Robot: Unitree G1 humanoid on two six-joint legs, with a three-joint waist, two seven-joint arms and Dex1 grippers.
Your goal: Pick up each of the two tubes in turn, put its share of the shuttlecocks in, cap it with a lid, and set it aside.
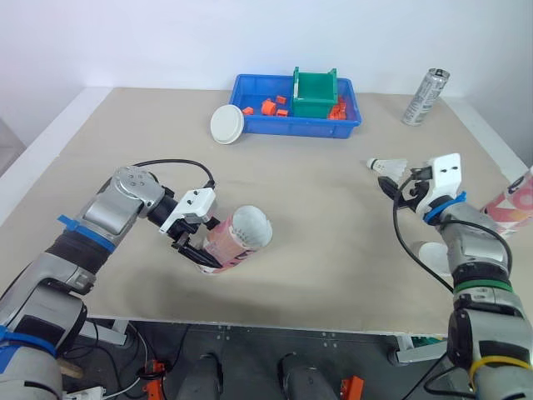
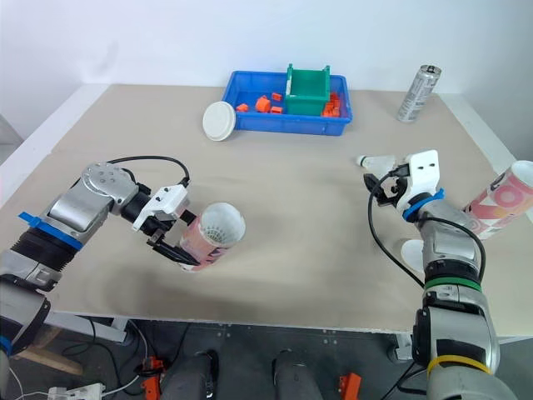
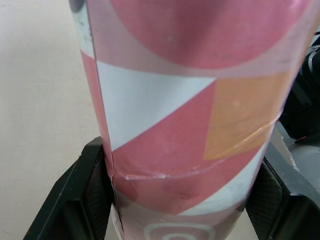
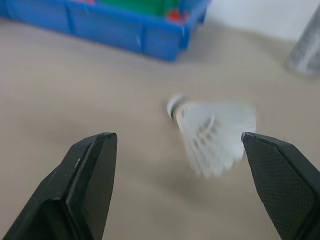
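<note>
Left arm [image 1: 125, 204] reaches in from the near left edge of the table [image 1: 125, 125], elbow bent and wrist turned inward. The left gripper [image 1: 201, 252] is clamped on the pink, white and orange tube [image 1: 237, 237]. It has it low down near the base, and the tube tilts up and toward the middle, open mouth facing the camera. The right eye view catches a white ribbed lattice inside that mouth. The left wrist view adds the grip itself: both black pads [image 3: 92, 192] press flat against the tube's sides, one on each flank, with a crease in the wrap just above them.

Over on the right, the right arm [image 1: 466, 242] runs up from the near right edge, forearm pointing away from the robot. The right gripper [image 1: 393, 185] sits low over the table just beside the shuttlecock [image 1: 387, 165]. From the head views the shuttlecock lies on its side, cork toward the robot's left. The right wrist view shows the fingers [image 4: 90, 175] spread wide with the shuttlecock just ahead of the gap, its skirt close to one fingertip. It's blurred there, so I can't call whether they touch.

The second tube [image 2: 500, 200] stands upright at the far right edge. A white lid [image 1: 226, 124] leans against the blue tray [image 1: 258, 123] at the back, which holds a green box [image 1: 314, 93] and orange pieces [image 1: 268, 107]. A metal can [image 1: 425, 97] stands well off to the tray's right.
</note>
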